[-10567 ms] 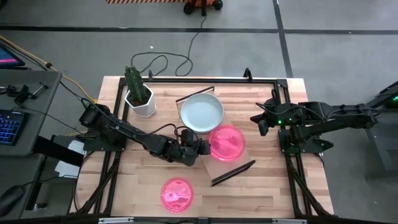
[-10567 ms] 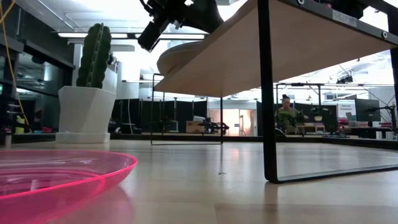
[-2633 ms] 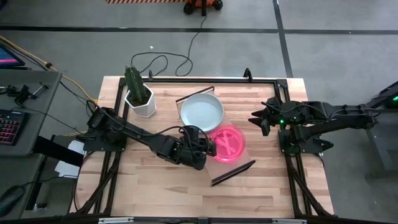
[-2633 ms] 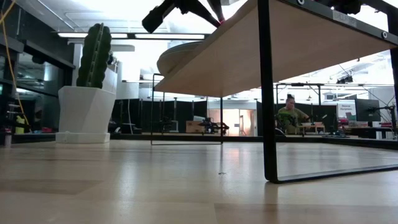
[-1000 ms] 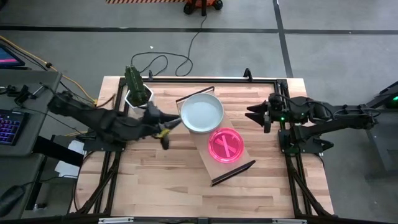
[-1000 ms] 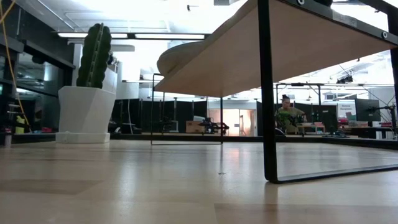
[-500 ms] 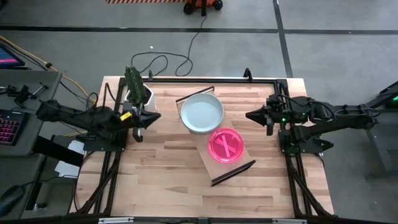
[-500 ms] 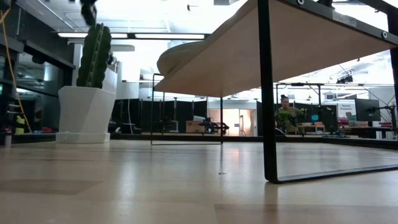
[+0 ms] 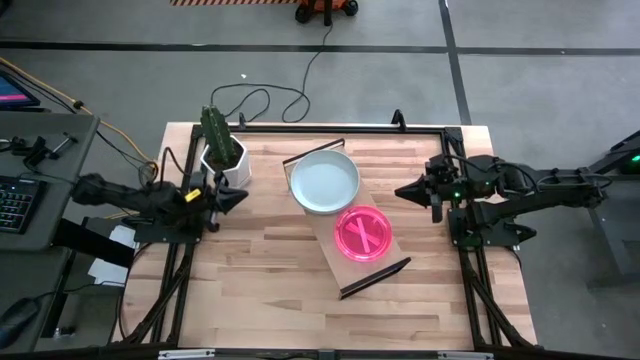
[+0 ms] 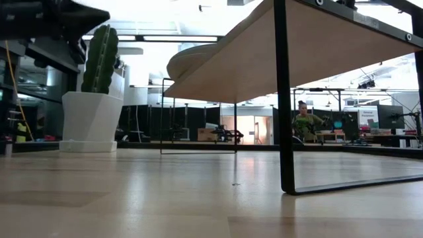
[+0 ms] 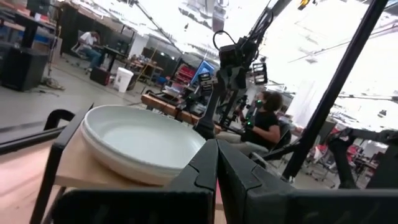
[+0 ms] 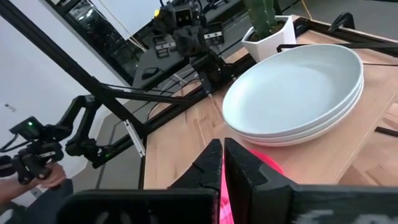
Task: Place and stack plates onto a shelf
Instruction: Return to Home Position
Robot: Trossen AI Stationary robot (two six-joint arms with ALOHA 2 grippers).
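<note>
The light-wood shelf lies slantwise at the table's middle, raised on dark brackets. At its far end rests a stack of pale plates with the white one on top. At its near end rests a stack of translucent pink plates. My left gripper is shut and empty near the table's left edge, beside the cactus pot, pointing toward the pale stack. My right gripper is shut and empty at the table's right side, pointing toward the plates. The pink stack's edge shows just past its fingers.
A white pot with a green cactus stands at the far left corner, close to my left gripper; it also shows in the low view. A dark frame runs along the table's edges. The shelf's dark leg stands on the tabletop.
My left gripper has drawn back from beside the pale plate stack toward the table's left edge, and now hovers by the cactus pot. The pink plate that lay on the table is now on the pink stack; the pale plates and the shelf have stayed where they were.
</note>
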